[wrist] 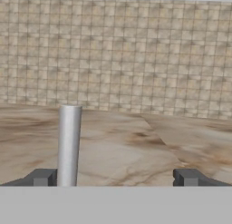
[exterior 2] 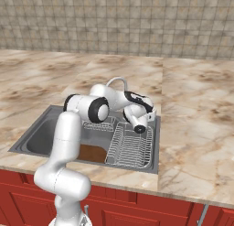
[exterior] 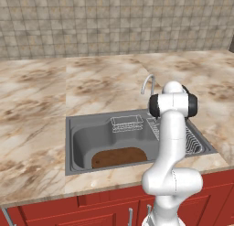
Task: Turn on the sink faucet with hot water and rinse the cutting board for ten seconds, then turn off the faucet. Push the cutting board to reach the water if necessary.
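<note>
Rising nearest the camera at the bottom of the hand view, two small dark fingertips [wrist: 44, 177] of the white arm's pincer [wrist: 115, 177], standing wide apart and gripping nothing, with a plain silver metal post of the slim gooseneck sink faucet [wrist: 69, 143] standing just inside the left tip, touching or nearly so, hard to tell which. Reaching over the back of the large grey stainless-steel sink [exterior: 73, 129] in the base views, with the hand beside the tap's arched spout [exterior 2: 119, 81] at the marbled beige bench [exterior: 36, 106]. Lying flat on the basin floor toward the front edge, the dark-brown wooden cutting board with rounded corners [exterior: 119, 157], well apart from the spout and beside a silver wire dish rack [exterior 2: 130, 147]. Showing no stream of water anywhere, so judging the faucet not yet opened. Leaving nearly everything to do, by that reading: turning on hot, probably pushing the board toward the stream, rinsing, shutting off.
</note>
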